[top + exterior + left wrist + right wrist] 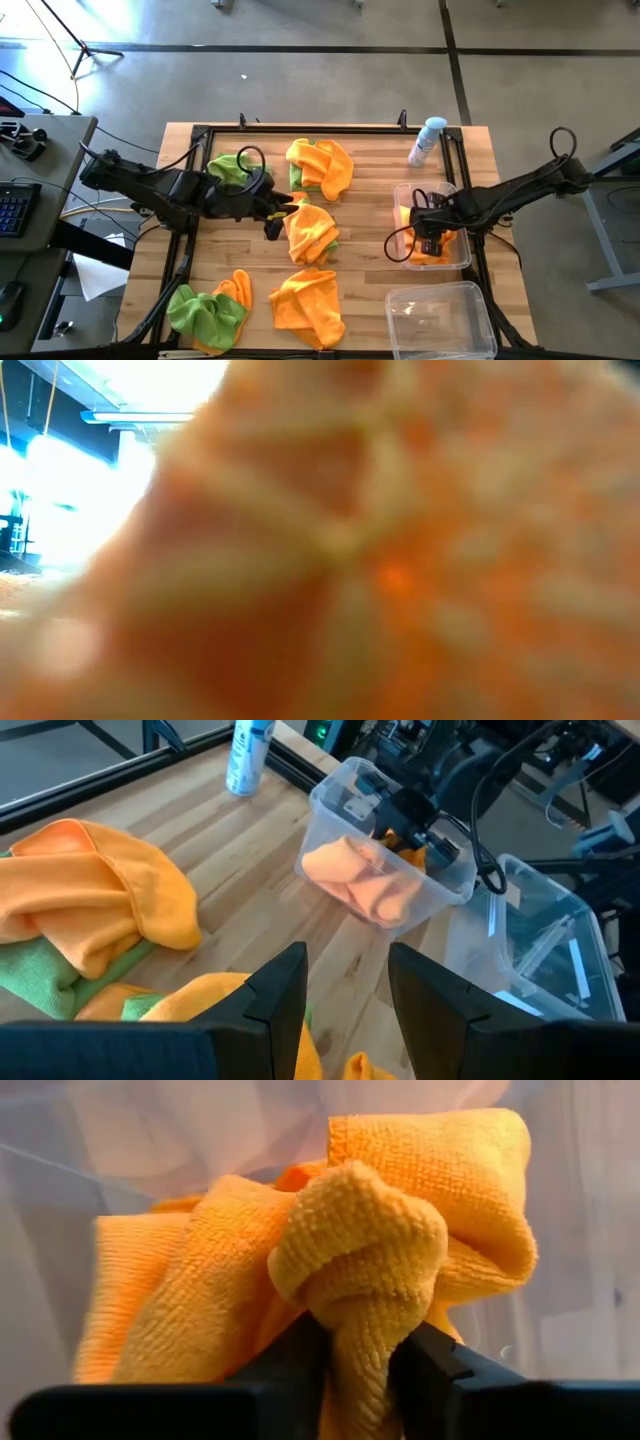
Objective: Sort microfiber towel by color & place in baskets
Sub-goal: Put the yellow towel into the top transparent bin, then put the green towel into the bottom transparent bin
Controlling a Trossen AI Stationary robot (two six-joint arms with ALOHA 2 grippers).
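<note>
Several orange and lime green microfiber towels lie crumpled on the wooden table: a green one [230, 168], an orange-and-green heap [320, 165], a middle orange heap [310, 230], a near orange one [305, 305] and a green-and-orange heap [210, 310]. My left gripper [275, 215] [345, 1000] is open, held high above the table, by the middle heap's left edge as seen in the high view. My right gripper [430, 238] [360, 1375] is inside the far clear basket [462, 215] [340, 795], shut on an orange towel [400, 1210]. The near basket [440, 320] [560, 920] holds no cloth. Blurred orange cloth fills the low view [380, 560]. My right gripper pinches a bunched fold [362, 1315] of the orange towel between its two fingers, coming from above into the far basket. Several layers are gathered in the pinch. The rest of the towel spreads out in the basket beyond the fingers.
A white-and-blue spray bottle [428, 140] [248, 755] stands at the table's far right, just beyond the far basket. A black frame [300, 128] runs along the table's edges. Bare wood [370, 240] shows between the middle heap and the baskets.
</note>
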